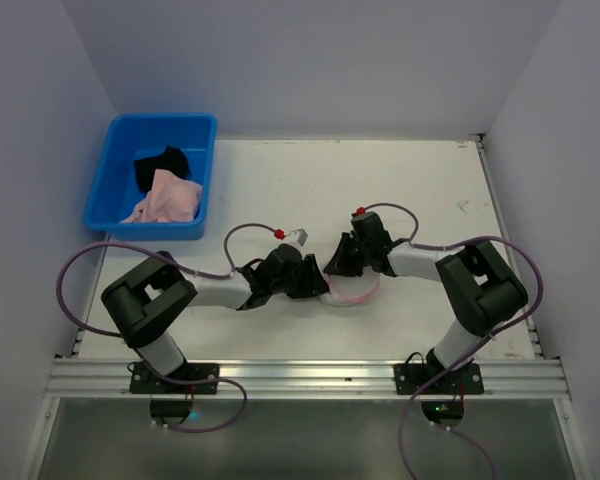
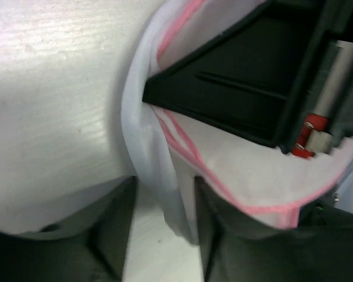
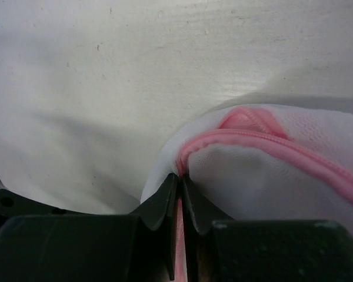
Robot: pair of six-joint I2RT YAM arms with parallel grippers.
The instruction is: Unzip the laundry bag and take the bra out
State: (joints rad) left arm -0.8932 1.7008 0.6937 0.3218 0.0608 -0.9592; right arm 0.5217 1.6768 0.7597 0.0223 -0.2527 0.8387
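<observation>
Bag (image 1: 352, 290) sits mid-surface (image 1: 280, 180), right between my arms. Right jaws are clamped on its pink trim (image 3: 265, 143). Left jaws are parted, straddling a loose fold of mesh without gripping. To unzip cleanly I'd close the left on that fold as an anchor, then draw the trim round the rim, low and steady. Bra? Nothing shows through. Far-left bin (image 1: 100, 190) holds pink cloth (image 1: 170, 200) and black cloth (image 1: 160, 160).
</observation>
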